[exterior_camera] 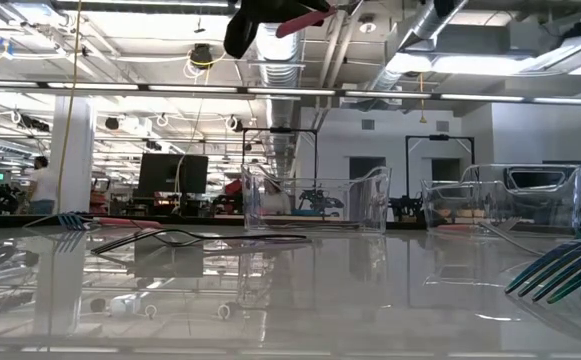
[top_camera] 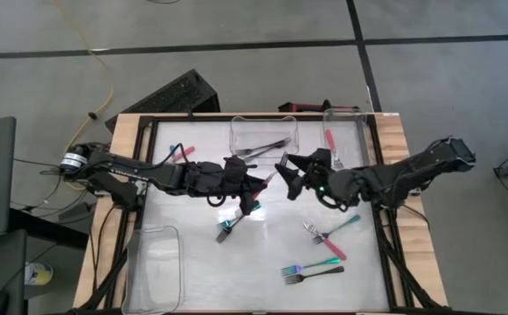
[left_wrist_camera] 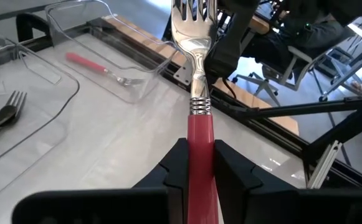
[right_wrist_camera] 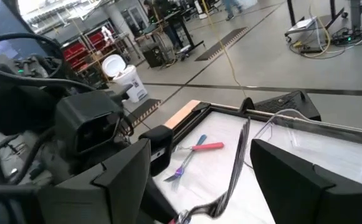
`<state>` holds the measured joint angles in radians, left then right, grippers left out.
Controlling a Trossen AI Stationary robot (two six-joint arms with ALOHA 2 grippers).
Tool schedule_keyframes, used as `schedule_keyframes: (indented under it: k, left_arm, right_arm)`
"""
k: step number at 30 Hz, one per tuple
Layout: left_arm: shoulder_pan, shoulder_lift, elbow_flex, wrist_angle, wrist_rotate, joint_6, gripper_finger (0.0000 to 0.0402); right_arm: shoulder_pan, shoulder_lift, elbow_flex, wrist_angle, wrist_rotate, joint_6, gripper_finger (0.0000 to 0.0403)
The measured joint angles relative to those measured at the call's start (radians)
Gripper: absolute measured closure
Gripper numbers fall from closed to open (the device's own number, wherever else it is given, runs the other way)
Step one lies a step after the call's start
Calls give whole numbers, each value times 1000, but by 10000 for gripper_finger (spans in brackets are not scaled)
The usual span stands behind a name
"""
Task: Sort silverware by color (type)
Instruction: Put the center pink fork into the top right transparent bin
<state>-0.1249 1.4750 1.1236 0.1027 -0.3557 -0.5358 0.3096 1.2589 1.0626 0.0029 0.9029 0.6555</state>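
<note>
My left gripper (top_camera: 260,185) is shut on a red-handled fork (left_wrist_camera: 196,74) above the table's middle. The fork's silver tines (left_wrist_camera: 193,12) point at my right gripper (top_camera: 287,168). That gripper is open, and its two fingers stand on either side of the fork's tine end (right_wrist_camera: 233,168). Other forks lie flat on the table: a teal one (top_camera: 232,226), a teal and a red one crossed (top_camera: 326,234), two near the near edge (top_camera: 310,273), and a red one with another by the far left corner (top_camera: 182,154). My left gripper pinches the fork's red handle (left_wrist_camera: 199,140) between its two fingers, just behind the ringed neck. The fork runs on past the fingertips, along the fingers. It is lifted clear of the table (exterior_camera: 305,18). My right gripper has one finger (left_wrist_camera: 227,43) close beside the fork's neck. I cannot tell whether it touches.
Three clear bins stand on the table. The one at the far middle (top_camera: 264,133) holds dark forks. The one at the far right (top_camera: 348,131) holds a red fork (top_camera: 330,140). The one at the near left (top_camera: 153,262) has nothing in it. A black frame rims the tabletop.
</note>
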Motion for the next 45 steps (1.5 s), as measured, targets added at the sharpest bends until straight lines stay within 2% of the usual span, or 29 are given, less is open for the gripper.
schedule_keyframes:
  k: [5, 8, 11, 15, 16, 20, 23, 27, 29, 32, 35, 38, 42, 45]
  left_arm:
    - [0, 0, 0, -3, -6, 0, 369]
    - [0, 0, 0, -7, -20, -1, 369]
    - [0, 0, 0, -8, -23, -1, 369]
    - [0, 0, 1, -6, -23, 17, 367]
    - [0, -1, 1, -6, -22, 24, 364]
    - [0, -2, 3, -38, -14, 62, 341]
    - [0, -7, 2, -116, 5, 60, 317]
    - [-1, -54, 2, -282, 29, -3, 283]
    - [-1, -80, 2, -378, 45, -50, 270]
    - [-16, -102, 2, -474, 58, -103, 261]
    - [-48, -109, 2, -494, 32, -129, 259]
    - [-75, -102, 2, -494, -5, -147, 258]
    - [-91, -100, 2, -494, -24, -189, 258]
    - [-100, -100, 2, -495, -25, -214, 258]
  right_arm:
    - [-28, 26, 0, 0, -2, 56, 106]
    - [-37, 27, 0, -30, -3, 71, 134]
    - [-39, 26, 0, -78, -3, 105, 204]
    - [-39, 26, 0, -75, 0, 80, 361]
    - [-40, 26, 0, -74, 0, 53, 377]
    - [-52, 15, 0, -89, 5, 18, 381]
    - [-71, -46, -1, -170, 13, -23, 381]
    - [-139, -193, 0, -482, 12, -20, 381]
    - [-212, -271, 0, -677, -5, 5, 381]
    - [-384, -364, 0, -904, -36, 23, 381]
    - [-593, -422, 0, -936, -127, -124, 381]
    - [-799, -416, 1, -906, -262, -288, 381]
    - [-1048, -324, 1, -942, -408, -437, 381]
    - [-1147, -240, 0, -967, -527, -504, 381]
